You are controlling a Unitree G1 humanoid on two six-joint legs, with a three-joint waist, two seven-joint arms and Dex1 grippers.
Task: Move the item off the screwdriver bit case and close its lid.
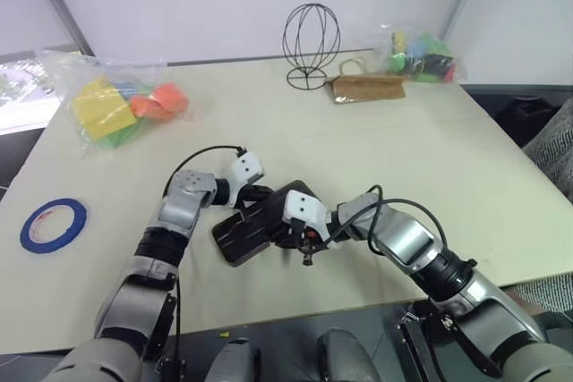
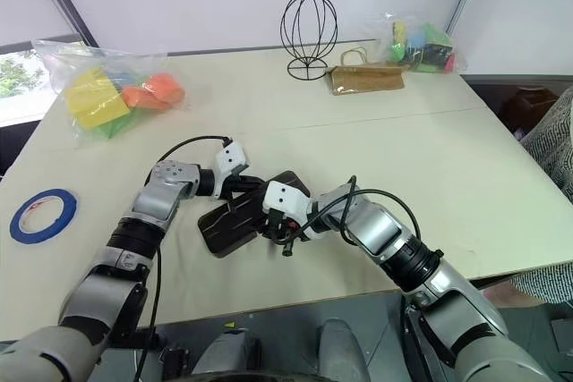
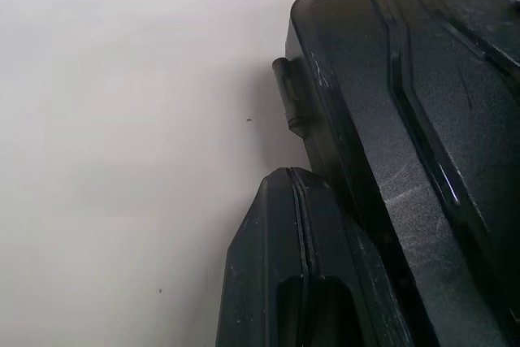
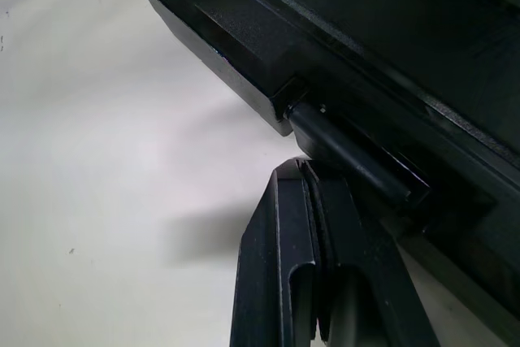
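Bit case (image 1: 255,230) sits near the front edge of the tabletop (image 1: 385,145), lid (image 3: 422,119) down flat on it. Case is flat, rectangular, rounded corners, dark grey plastic. Lid is smoky dark brown, translucent, with raised ribs and thin light lines along the top. Up close its surface shows fine scuffs and a slight sheen. A small black latch tab (image 3: 290,107) sticks out of one long edge. In my right wrist view the case's side has a round black hinge pin (image 4: 345,150) along the edge.

My left claw (image 1: 252,194) has its fingers together, empty, tips at the case's far corner next to the latch tab. My right claw (image 1: 300,241) is closed too, gripping nothing, tips up against the case's near long side at the hinge. Claw fingers are black moulded plastic with a groove down the middle; white housings behind them.

Blue tape ring (image 1: 54,224) is off the case, lying flat well to the left near the tabletop's left edge. It's a thin blue band with a white inner core.

The tabletop is matte cream laminate, smooth, with a few tiny specks and a faint seam running across. The far side holds a black wire egg-shaped stand (image 1: 311,45), a brown paper bag (image 1: 367,88), and two clear plastic bags of coloured blocks (image 1: 116,105) (image 1: 421,55). Plain white walls sit behind, with a dark diagonal bar at each side.
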